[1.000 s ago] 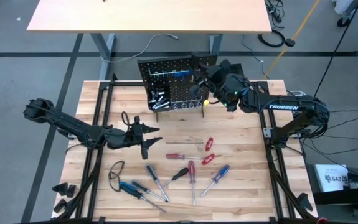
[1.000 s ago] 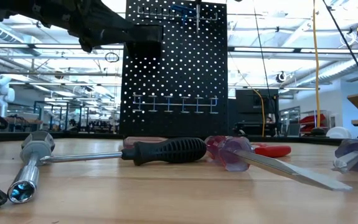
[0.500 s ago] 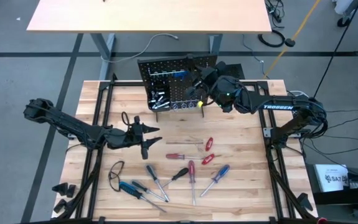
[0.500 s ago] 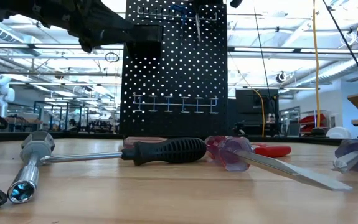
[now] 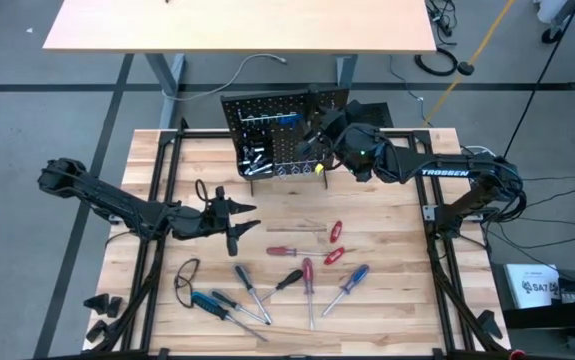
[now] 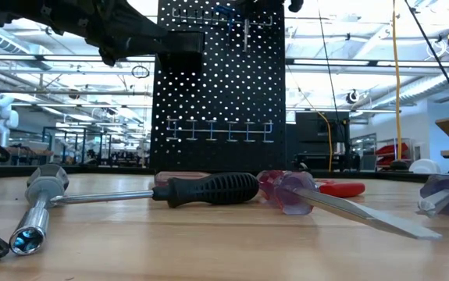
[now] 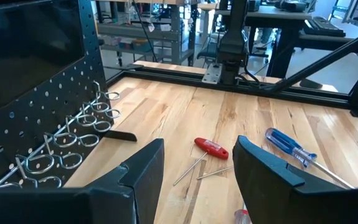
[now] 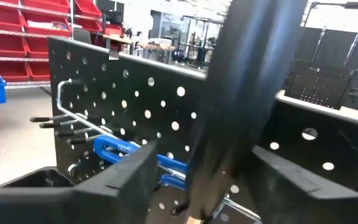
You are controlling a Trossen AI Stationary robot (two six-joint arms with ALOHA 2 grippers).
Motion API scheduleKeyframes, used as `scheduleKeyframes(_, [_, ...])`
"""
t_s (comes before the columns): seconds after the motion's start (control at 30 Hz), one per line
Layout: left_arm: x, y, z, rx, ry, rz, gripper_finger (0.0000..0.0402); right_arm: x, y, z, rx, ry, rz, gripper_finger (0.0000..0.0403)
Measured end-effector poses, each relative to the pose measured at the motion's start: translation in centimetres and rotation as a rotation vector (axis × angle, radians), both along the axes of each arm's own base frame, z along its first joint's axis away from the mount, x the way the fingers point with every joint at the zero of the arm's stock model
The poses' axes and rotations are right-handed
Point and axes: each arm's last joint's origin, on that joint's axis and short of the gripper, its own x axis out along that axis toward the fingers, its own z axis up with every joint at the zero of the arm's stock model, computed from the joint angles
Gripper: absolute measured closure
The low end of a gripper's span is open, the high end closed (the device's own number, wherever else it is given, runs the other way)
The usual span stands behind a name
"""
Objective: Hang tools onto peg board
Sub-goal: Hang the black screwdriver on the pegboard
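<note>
Right wrist view — your right gripper (image 8: 197, 180) at the peg board (image 8: 135, 118).
Fingers stood apart around a dark tool handle (image 8: 241, 93); grip uncertain — left gripper (image 7: 194, 168) spread, empty.

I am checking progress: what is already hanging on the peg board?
On the peg board, a blue tool hangs on the upper hooks and small silvery pieces sit lower. The right hand covers the rest.

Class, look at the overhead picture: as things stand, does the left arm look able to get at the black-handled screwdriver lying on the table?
Probably yes. The left gripper hangs open above bare wood, and the black-handled screwdriver lies just in front of it with a red-handled screwdriver between them. The right gripper is away at the peg board.
</note>
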Motion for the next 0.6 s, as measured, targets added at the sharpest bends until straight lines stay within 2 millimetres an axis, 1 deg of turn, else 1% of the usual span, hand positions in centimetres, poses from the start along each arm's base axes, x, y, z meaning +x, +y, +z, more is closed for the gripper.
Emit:
scheduleKeyframes(0.07, [0.00,0.00,0.00,0.000,0.000,0.000,0.0209,-0.04,0.00,0.09,-0.002,-0.006,-0.002,0.0154])
scheduleKeyframes(0.17, [0.00,0.00,0.00,0.000,0.000,0.000,0.0209,-0.04,0.00,0.09,-0.006,0.001,-0.002,0.0139])
scheduleKeyframes(0.3, [0.00,0.00,0.00,0.000,0.000,0.000,0.0209,-0.05,0.01,0.12,-0.020,0.014,-0.003,0.0137])
scheduleKeyframes(0.6, [0.00,0.00,0.00,0.000,0.000,0.000,0.0209,-0.16,0.15,0.14,-0.023,0.028,-0.001,0.0144])
